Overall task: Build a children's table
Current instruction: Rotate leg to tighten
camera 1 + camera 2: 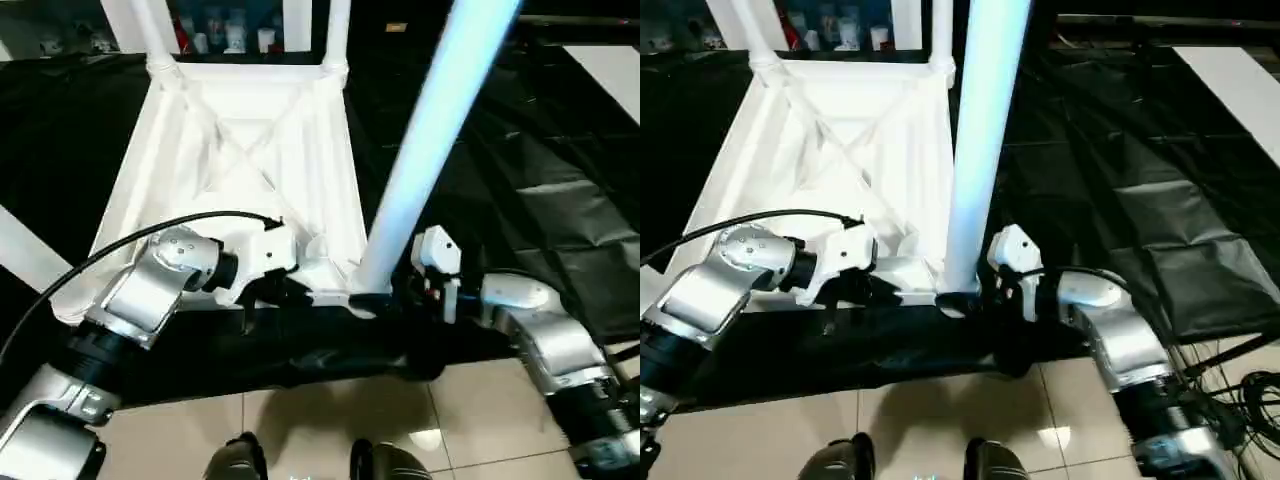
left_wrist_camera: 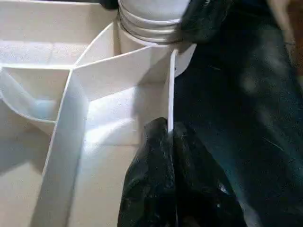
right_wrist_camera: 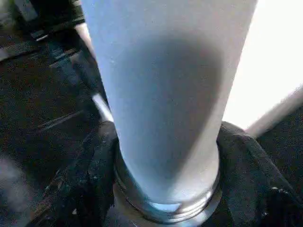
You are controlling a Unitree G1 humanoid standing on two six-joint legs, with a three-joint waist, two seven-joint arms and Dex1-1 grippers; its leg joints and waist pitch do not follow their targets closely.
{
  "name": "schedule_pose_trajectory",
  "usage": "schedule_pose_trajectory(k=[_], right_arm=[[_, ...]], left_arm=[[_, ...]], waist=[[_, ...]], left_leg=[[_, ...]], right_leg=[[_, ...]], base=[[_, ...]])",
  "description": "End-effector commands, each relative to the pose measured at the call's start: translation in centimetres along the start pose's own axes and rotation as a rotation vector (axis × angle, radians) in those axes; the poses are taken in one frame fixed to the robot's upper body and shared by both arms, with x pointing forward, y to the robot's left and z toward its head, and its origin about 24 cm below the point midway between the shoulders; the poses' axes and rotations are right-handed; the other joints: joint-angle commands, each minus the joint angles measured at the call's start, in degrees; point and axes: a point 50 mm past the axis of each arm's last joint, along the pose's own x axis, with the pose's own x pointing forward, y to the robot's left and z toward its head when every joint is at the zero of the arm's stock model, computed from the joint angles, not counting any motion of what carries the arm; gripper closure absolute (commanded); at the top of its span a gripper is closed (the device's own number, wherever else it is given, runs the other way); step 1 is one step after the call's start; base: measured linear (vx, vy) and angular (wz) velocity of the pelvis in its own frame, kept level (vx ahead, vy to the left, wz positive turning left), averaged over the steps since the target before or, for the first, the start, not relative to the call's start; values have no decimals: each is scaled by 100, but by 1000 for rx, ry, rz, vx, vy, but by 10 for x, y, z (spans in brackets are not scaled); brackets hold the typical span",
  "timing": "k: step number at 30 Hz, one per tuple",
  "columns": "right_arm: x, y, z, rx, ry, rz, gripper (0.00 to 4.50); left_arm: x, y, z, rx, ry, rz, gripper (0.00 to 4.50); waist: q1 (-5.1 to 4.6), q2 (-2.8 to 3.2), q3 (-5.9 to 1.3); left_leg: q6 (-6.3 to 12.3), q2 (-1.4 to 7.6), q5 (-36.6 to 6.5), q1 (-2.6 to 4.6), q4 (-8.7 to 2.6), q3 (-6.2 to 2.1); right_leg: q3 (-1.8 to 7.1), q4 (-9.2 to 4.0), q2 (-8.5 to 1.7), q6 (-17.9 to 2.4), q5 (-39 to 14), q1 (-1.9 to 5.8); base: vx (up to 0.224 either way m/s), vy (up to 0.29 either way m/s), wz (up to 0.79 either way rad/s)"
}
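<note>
- The white plastic square tabletop (image 1: 250, 150) lies upside down on the black sheeting (image 1: 540, 180), its ribbed X-braced underside facing up. Two white tubular legs (image 1: 335, 30) already stand in the far corner sockets. If the near edge is pushed or lifted unevenly, I judge the whole top could skate on the slick sheeting and throw the near corner out of line.
- The long white tubular leg (image 1: 430, 140) in hand rises from the near right round corner socket (image 2: 149, 28), leaning away toward the upper right. Pressed down at that lean, it could bind in the socket rather than seat, or lever the corner upward.
- The right silver forearm (image 1: 545, 335) reaches in from the right and low, wrist level with the tabletop edge. The right gripper (image 3: 165, 165) wraps the leg just above its ringed base, one black finger on each side. Gripped that low, the tall leg has plenty of leverage and could twist in the hold.
- The left silver forearm (image 1: 150, 285) comes in from the left, bent inward along the near edge. The left gripper (image 2: 171, 142) is pinched tight on the thin white rim (image 2: 170, 90) beside that socket. So slim a wall could slip from the fingers (image 2: 147, 179) if the leg is forced.
</note>
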Motion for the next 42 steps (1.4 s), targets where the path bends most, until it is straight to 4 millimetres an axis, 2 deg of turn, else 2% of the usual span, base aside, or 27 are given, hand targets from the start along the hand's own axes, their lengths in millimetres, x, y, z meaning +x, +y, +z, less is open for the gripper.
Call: schedule_pose_trajectory(k=[1, 3, 4, 5, 6, 7, 9, 12, 16, 20, 21, 23, 24, 25, 27, 28, 29, 30, 31, 32, 33, 34, 36, 38, 39, 40, 42], right_arm=[[5, -3, -3, 39, -10, -92, 185], [13, -3, -6, 70, -36, -194, 185], [23, -5, -8, 115, -51, -331, 185], [23, -5, -8, 115, -51, -331, 185], [29, -7, -11, 138, -45, -431, 185], [35, -10, -12, 181, -50, -528, 185], [42, -12, -16, 243, -45, -652, 185], [53, -10, -20, 263, -35, -730, 185], [65, -7, -19, 253, -36, -751, 185], [69, -4, -11, 252, -90, -679, 185], [68, -5, -10, 240, -94, -687, 150], [67, -6, -5, 212, -117, -679, 112], [65, -7, 0, 189, -138, -671, 112], [63, -8, 2, 182, -148, -668, 93], [62, -9, 4, 174, -156, -661, 80], [53, -13, 10, 145, -161, -631, 67], [45, -16, 12, 124, -156, -598, 67], [35, -19, 15, 82, -135, -546, 62], [29, -21, 16, 52, -118, -504, 55], [28, -21, 16, 50, -117, -501, 39], [16, -21, 18, -16, -72, -391, 28], [9, -20, 18, -58, -41, -313, 28], [1, -17, 19, -87, -21, -234, 28], [-9, -16, 20, -122, -5, -158, 28], [-11, -15, 21, -127, -1, -135, 28], [-17, -14, 21, -147, 10, -81, 28], [-20, -10, 19, -149, 31, -12, 28]], left_arm=[[16, -3, -6, -46, 21, 15, 450], [25, 1, -3, -68, 13, 74, 450], [36, 5, 2, -99, -1, 130, 450], [36, 5, 2, -99, -1, 130, 450], [43, 7, 6, -119, -5, 168, 450], [50, 8, 7, -131, 3, 199, 450], [59, 9, 10, -139, 16, 231, 450], [72, 8, 12, -144, 23, 253, 450], [81, 8, 12, -140, 46, 258, 450], [78, 10, 10, -145, 51, 261, 450], [77, 11, 10, -145, 52, 262, 450], [76, 11, 9, -139, 56, 262, 450], [74, 11, 7, -134, 58, 257, 450], [73, 11, 7, -133, 58, 254, 450], [71, 11, 7, -123, 60, 250, 450], [66, 11, 4, -107, 68, 238, 450], [61, 11, 2, -102, 72, 233, 450], [54, 11, -1, -99, 75, 230, 450], [49, 11, -3, -85, 73, 218, 450], [49, 11, -3, -84, 73, 216, 450], [40, 9, -6, -55, 74, 186, 450], [34, 7, -7, -34, 70, 156, 450], [28, 5, -9, -39, 70, 133, 450], [21, 0, -10, -9, 56, 77, 450], [19, -1, -11, -10, 56, 63, 450], [10, -6, -13, 36, 54, 5, 450], [4, -13, -14, 54, 39, -59, 450]], waist=[[-5, -20, -382], [-8, -17, -370], [-12, -15, -370], [-14, -16, -370], [-24, -31, -370], [-32, -17, -353], [-50, -13, -349], [-60, -1, -353], [-63, 6, -334], [-61, -9, -314], [-57, -9, -314], [-53, -16, -312], [-48, -17, -328], [-48, -19, -336], [-45, -22, -335], [-52, -46, -347], [-41, -42, -343], [-41, -39, -357], [-40, -81, -372], [-36, -66, -381], [-49, -56, -391], [-36, -74, -398], [-40, -55, -422], [-35, -62, -435], [-33, -52, -437], [-32, -49, -448], [-30, -54, -450]], left_leg=[[177, 203, -1188, 153, -380, -113], [92, 201, -1316, 171, -389, -111], [55, 191, -1328, 173, -389, -109], [21, 191, -1332, 172, -395, -111], [-32, 177, -1358, 155, -411, -129], [-55, 165, -1418, 148, -429, -140], [-123, 159, -1597, 186, -431, -144], [-100, 155, -1655, 205, -432, -133], [-58, 150, -1706, 189, -450, -135], [-23, 161, -1940, 205, -477, -147], [-19, 162, -1941, 204, -479, -149], [-10, 164, -1908, 203, -488, -149], [28, 166, -1788, 191, -493, -145], [60, 174, -1666, 176, -498, -141], [75, 179, -1613, 174, -499, -136], [89, 175, -1573, 166, -493, -132], [104, 181, -1543, 164, -495, -135], [151, 185, -1435, 149, -483, -127], [222, 183, -1288, 119, -475, -136], [253, 190, -1202, 122, -468, -133], [296, 182, -1093, 135, -448, -111], [365, 186, -989, 115, -431, -116], [473, 187, -806, 127, -402, -91], [596, 194, -571, 117, -384, -89], [662, 194, -493, 144, -368, -66], [742, 202, -398, 137, -357, -72], [771, 207, -377, 154, -357, -66]], right_leg=[[255, -443, -429, -1307, -1470, 278], [271, -479, -437, -1182, -1740, 243], [276, -498, -441, -1129, -1851, 226], [279, -508, -445, -1108, -1906, 223], [259, -510, -432, -1031, -2027, 237], [254, -534, -437, -968, -2167, 231], [262, -571, -431, -887, -2348, 190], [273, -579, -417, -838, -2174, 165], [267, -565, -400, -848, -1960, 179], [266, -607, -409, -753, -2310, 159], [268, -611, -415, -743, -2335, 160], [268, -622, -420, -719, -2381, 152], [267, -621, -426, -728, -2277, 171], [269, -607, -422, -762, -2091, 184], [267, -596, -414, -806, -1971, 183], [263, -584, -411, -837, -1912, 202], [265, -578, -408, -836, -1861, 213], [272, -554, -405, -861, -1659, 230], [254, -527, -396, -892, -1463, 278], [256, -514, -401, -913, -1367, 275], [261, -510, -404, -1004, -1199, 258], [257, -482, -395, -1051, -982, 302], [268, -436, -390, -1179, -594, 307], [262, -381, -382, -1324, -113, 329], [271, -362, -375, -1430, 148, 311], [261, -328, -379, -1549, 347, 332], [261, -325, -376, -1580, 368, 328]], base=[[0, 0, 0], [0, 0, 0], [0, 0, 0], [0, 0, 0], [0, 0, 0], [0, 0, 0], [0, 0, 0], [0, 0, 0], [0, 0, 0], [0, 0, 0], [0, 0, 0], [0, 0, 0], [0, 0, 0], [0, 0, 0], [0, 0, 0], [0, 0, 0], [0, 0, 0], [0, 0, 0], [0, 0, 0], [0, 0, 0], [0, 0, 0], [0, 0, 0], [53, -8, -1], [54, -8, 0], [0, 0, 0], [0, 0, 0], [0, 0, 0]])
